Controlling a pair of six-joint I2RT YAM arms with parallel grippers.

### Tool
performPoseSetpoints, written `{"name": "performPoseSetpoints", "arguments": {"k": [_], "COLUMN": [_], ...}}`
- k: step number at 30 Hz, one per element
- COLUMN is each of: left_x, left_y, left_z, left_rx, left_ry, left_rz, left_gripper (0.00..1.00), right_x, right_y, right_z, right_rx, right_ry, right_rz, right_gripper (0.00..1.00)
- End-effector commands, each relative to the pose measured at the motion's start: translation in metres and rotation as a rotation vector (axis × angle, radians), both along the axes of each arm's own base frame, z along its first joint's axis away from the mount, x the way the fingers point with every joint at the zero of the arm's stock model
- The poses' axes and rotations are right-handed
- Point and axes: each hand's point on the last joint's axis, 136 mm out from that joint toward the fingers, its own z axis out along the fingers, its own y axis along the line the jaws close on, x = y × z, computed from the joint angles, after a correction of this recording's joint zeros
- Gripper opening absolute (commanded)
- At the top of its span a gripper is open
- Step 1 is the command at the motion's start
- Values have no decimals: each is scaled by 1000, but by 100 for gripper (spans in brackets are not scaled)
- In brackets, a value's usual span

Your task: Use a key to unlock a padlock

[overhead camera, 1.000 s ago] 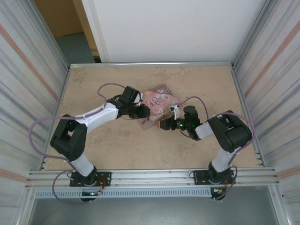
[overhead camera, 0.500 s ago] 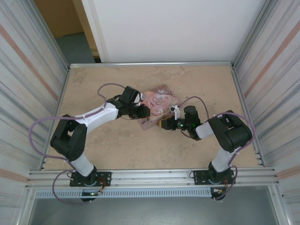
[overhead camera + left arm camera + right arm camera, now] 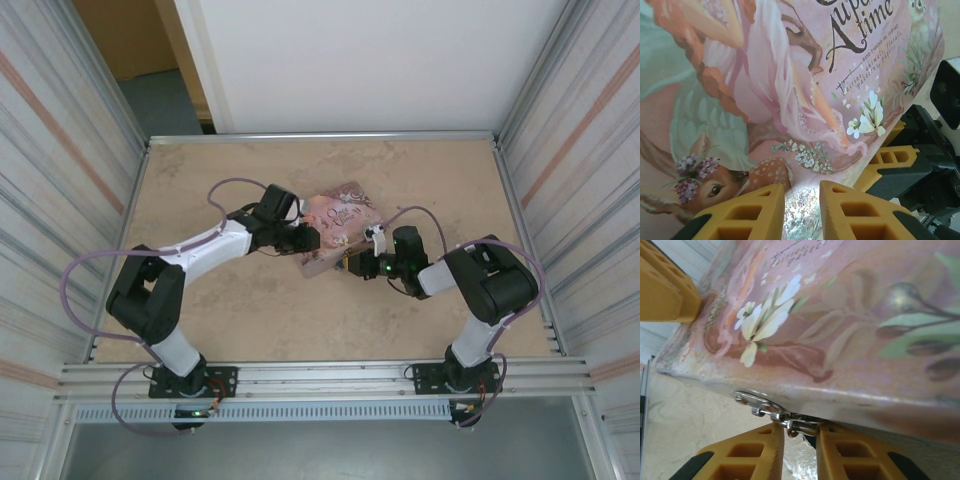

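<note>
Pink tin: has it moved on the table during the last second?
No. In the top view, the pink tin lies at the same spot and angle near the middle of the table.

Middle's tight: the tin (image 3: 340,215) has the left tool (image 3: 312,242) crowding its 9 o'clock and the right tool (image 3: 345,265) its 5. There's open surface (image 3: 250,320) at 12 and 6, and the walls (image 3: 60,180) are well clear of the tin.

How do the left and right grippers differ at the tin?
The left gripper faces the tin's illustrated lid; the right gripper sits at its edge. Left jaws straddle a shiny patch; right jaws straddle the metal clasp. Both have yellow fingers, narrowly gapped.
</note>
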Motion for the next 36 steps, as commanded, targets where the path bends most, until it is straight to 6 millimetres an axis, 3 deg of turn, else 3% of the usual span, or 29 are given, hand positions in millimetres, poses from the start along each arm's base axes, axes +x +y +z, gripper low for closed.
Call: {"name": "performPoseSetpoints", "arguments": {"k": [1,12,36], "left_x": [-17,-18,-35], "left_y": [14,15,15], "left_z": [-32,-32,-29], "left_rx": [88,90,75], "left_ry": [80,80,83], "left_rz": [13,19,24], "left_gripper": [25,25,26], "right_x": [-5,-2,8], "right_y": [11,8,-15], "right_z": [22,23,32], "right_rx": [50,50,185], "right_ry": [-90,-80,27], "right_rz": [74,42,-165], "right_gripper": [17,0,0]}}
